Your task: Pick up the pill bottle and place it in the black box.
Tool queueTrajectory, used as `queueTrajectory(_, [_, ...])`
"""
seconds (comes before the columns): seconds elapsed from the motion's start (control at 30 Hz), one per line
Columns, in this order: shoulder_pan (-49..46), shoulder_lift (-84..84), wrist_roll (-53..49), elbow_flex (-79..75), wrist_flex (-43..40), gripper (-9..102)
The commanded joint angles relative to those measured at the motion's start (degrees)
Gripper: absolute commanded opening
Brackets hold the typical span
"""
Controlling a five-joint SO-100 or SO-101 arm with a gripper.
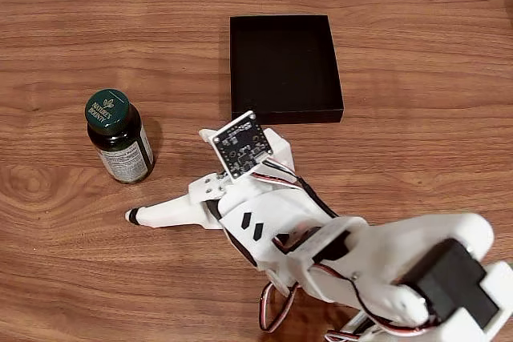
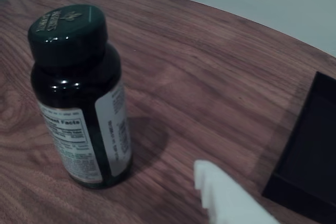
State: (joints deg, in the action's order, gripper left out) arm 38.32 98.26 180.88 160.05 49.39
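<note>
Wrist view is showing, nearest to the camera, one white plastic fingertip [image 2: 226,195] of the white two-finger gripper [image 1: 140,216] coming in from the bottom edge. The second finger is not to be seen beside it, but the jaws are spread. Nothing is between them, and the gripper is carrying nothing.

Just beyond the fingertip, the small dark glass pill bottle with a dark green screw cap and a white printed label [image 2: 79,103] is standing upright on the brown wood-grain table [image 2: 210,77]. It is near the fingertip but apart from it. Because it is standing upright on a free part of the table, I judge that a grip from the side, around the body below the cap, is possible.

In the fixed view the gripper is lying low over the table, and its black-tipped finger is pointing to the left, toward the bottle [image 1: 120,138], which is standing a little above and to the left of the tip. The arm seems to be lining up for the reach, so the pick is not yet done.

Farther away, the shallow square matte-black box with low walls [image 1: 286,114] is resting flat on the table [image 1: 417,62], well apart from the bottle, to the right of it in this view. It is holding nothing. Its wide opening and low walls should be making the placing easy.
</note>
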Motion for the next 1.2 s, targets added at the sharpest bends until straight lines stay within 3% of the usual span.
queueTrajectory(0.0, [0.35,-3.25,0.26,-7.03,4.04,55])
queueTrajectory(0.3, [-1.76,-14.68,-0.7,-19.95,5.01,54])
queueTrajectory(0.4, [-2.29,-17.31,-1.67,-22.85,5.01,50])
queueTrajectory(0.67, [-2.55,-21.8,-3.78,-27.42,2.81,40])
queueTrajectory(1.17, [2.2,-28.3,-3.52,-32.26,2.2,38])
